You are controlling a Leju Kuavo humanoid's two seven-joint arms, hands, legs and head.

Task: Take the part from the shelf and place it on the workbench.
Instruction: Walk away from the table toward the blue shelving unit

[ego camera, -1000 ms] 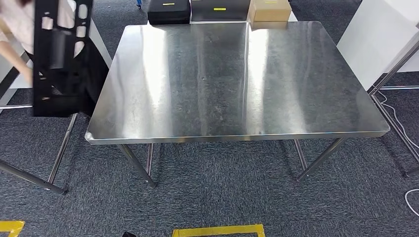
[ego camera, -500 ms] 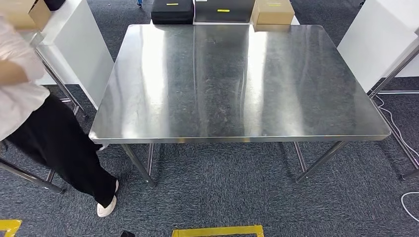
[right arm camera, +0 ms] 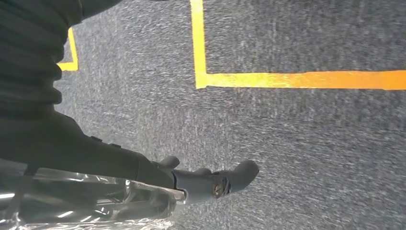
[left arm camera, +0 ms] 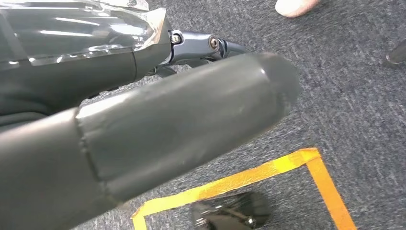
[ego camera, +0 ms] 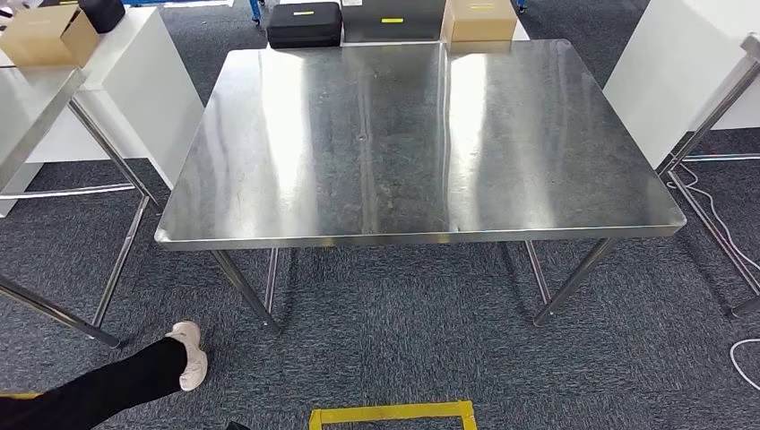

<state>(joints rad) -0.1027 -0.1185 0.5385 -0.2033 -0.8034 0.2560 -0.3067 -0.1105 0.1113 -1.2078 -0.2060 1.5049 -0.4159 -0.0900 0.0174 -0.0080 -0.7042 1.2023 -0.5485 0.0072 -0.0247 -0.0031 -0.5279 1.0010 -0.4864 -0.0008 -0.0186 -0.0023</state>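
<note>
The workbench (ego camera: 412,143) is a bare steel table straight ahead in the head view, with nothing lying on its top. My left hand (left arm camera: 191,110) hangs over the grey carpet; its thick thumb is stretched out, a dark finger (left arm camera: 210,45) lies beside it, and it holds nothing. My right hand (right arm camera: 206,182) also hangs above the carpet, with its fingers extended and apart and nothing between them.
A black case (ego camera: 305,24), a grey case (ego camera: 392,16) and a cardboard box (ego camera: 479,18) sit beyond the bench's far edge. Left stand a second steel table (ego camera: 31,103) and a white cabinet (ego camera: 134,81). A person's leg and shoe (ego camera: 184,354) reach in at lower left. Yellow floor tape (ego camera: 392,415) lies near my feet.
A person at the left held a black frame-like part one second ago, then walked past toward me; now just a leg and shoe remain at lower left. The view shifted slightly.
</note>
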